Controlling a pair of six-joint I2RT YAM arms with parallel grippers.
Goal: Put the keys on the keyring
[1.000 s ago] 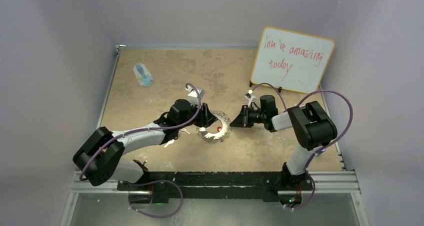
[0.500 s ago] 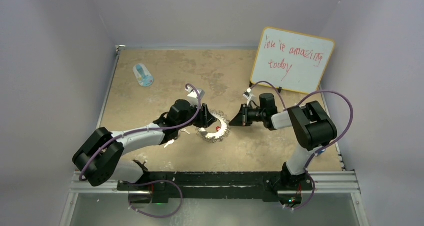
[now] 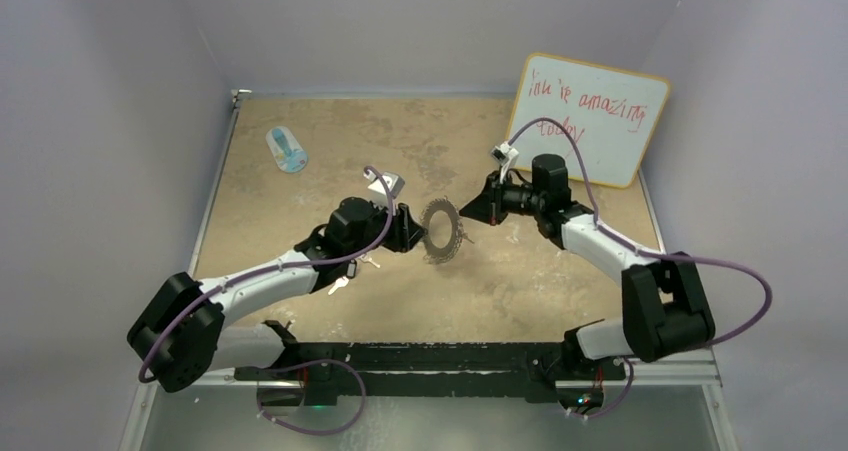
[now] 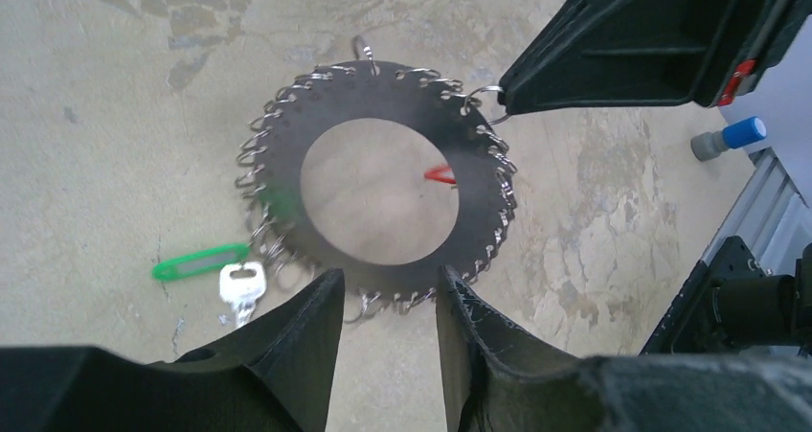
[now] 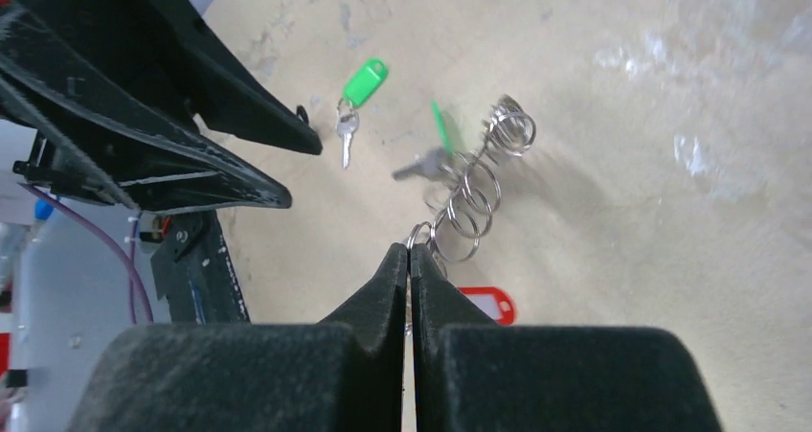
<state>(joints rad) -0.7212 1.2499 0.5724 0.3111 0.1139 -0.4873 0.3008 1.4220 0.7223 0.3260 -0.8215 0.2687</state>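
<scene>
Mottled tan table (image 3: pixel 300 196): flat silver keyring (image 3: pixel 441 231), wire-looped rim, raised and tilted; left gripper (image 3: pixel 412 233), stretched forward, is open near its edge; right gripper (image 3: pixel 468 211), angled inward, pinches 1 loop.

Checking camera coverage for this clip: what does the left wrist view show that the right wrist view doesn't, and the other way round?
Left wrist only: the flat face and round hole of the keyring, its lower rim near the open left pincer. Right wrist only: the red tag whole, hanging from the keyring. Both: the right pincer shut at the keyring's rim, and a green-tagged key on the table.
</scene>
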